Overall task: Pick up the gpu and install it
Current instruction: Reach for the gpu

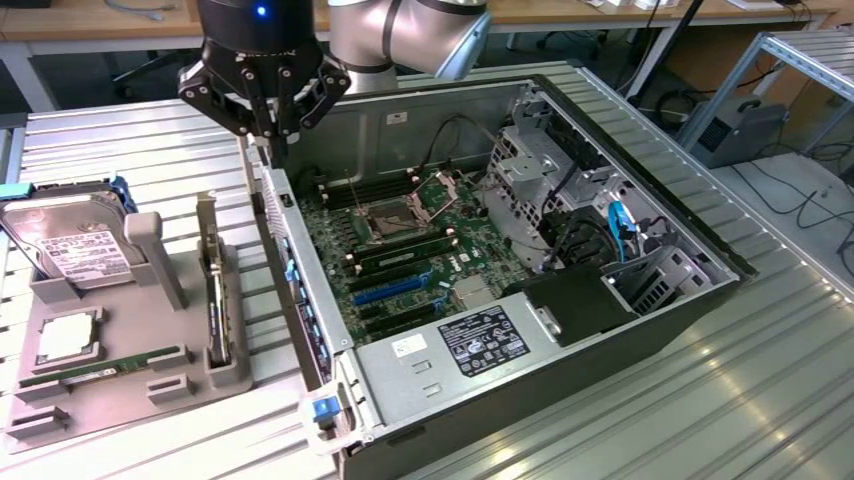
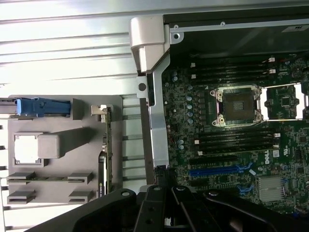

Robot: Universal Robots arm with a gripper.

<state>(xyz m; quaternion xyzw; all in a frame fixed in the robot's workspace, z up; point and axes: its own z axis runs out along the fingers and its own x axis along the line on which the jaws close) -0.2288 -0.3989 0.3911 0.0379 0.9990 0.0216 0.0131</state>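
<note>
Fingers of the black robot tool (image 1: 274, 135) are pressed together, poised just above the pale metal rear wall (image 1: 287, 235) of the open black computer case (image 1: 641, 350). The wrist view shows the tool (image 2: 163, 182) over that same wall, beside the green motherboard (image 2: 231, 145).

The gpu (image 1: 215, 300), a thin green circuit card with a pale metal end bracket, stands on its long edge in a slot of the grey plastic holder tray (image 1: 187, 375). The tray lies on the ribbed metal table (image 1: 134, 150), on the exterior view's left of the case, and the gpu (image 2: 107, 150) is well apart from the tool. A silver hard drive with a white label (image 1: 74, 250) leans in the same tray.
</note>
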